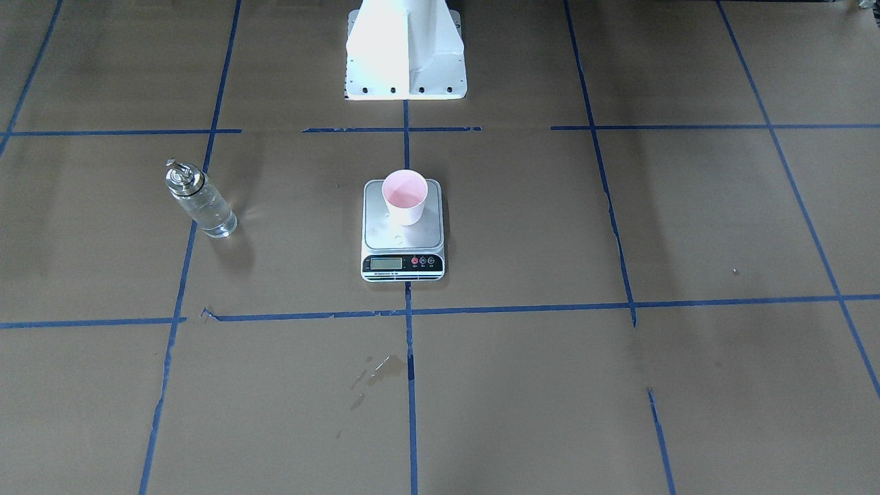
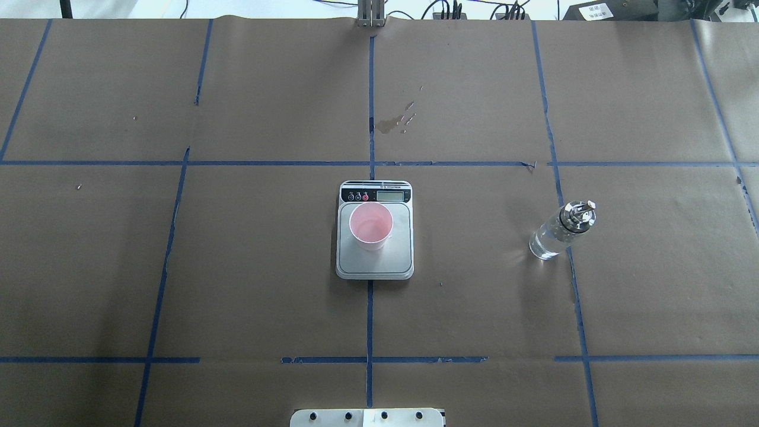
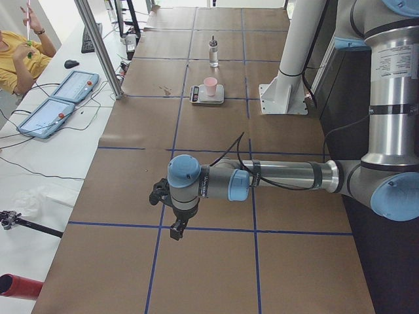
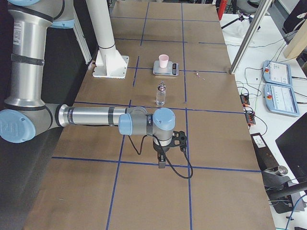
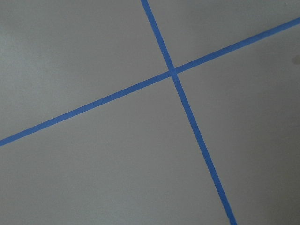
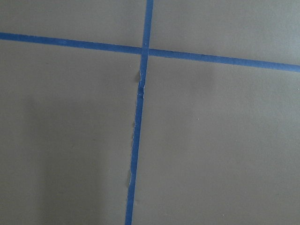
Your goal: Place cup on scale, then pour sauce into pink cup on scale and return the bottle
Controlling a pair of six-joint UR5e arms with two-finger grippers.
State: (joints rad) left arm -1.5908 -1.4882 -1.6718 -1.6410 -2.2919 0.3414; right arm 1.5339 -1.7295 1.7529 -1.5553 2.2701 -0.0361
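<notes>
The pink cup (image 1: 405,196) stands upright on the scale (image 1: 403,240), near the plate's middle; both also show in the overhead view, cup (image 2: 370,225) and scale (image 2: 375,264). The clear glass bottle (image 1: 201,201) with a metal spout stands upright on the table on the robot's right (image 2: 560,231), apart from the scale, with clear sauce inside. The left gripper (image 3: 177,229) hovers over the table far from these things, seen only from the side. The right gripper (image 4: 162,163) does likewise. I cannot tell whether either is open or shut. Both wrist views show only paper and blue tape.
A dried spill stain (image 2: 394,121) marks the brown paper beyond the scale. The white robot pedestal (image 1: 405,51) stands behind the scale. An operator (image 3: 19,52) and pendant tablets (image 3: 59,98) are beside the table's far edge. Blue tape lines grid the table.
</notes>
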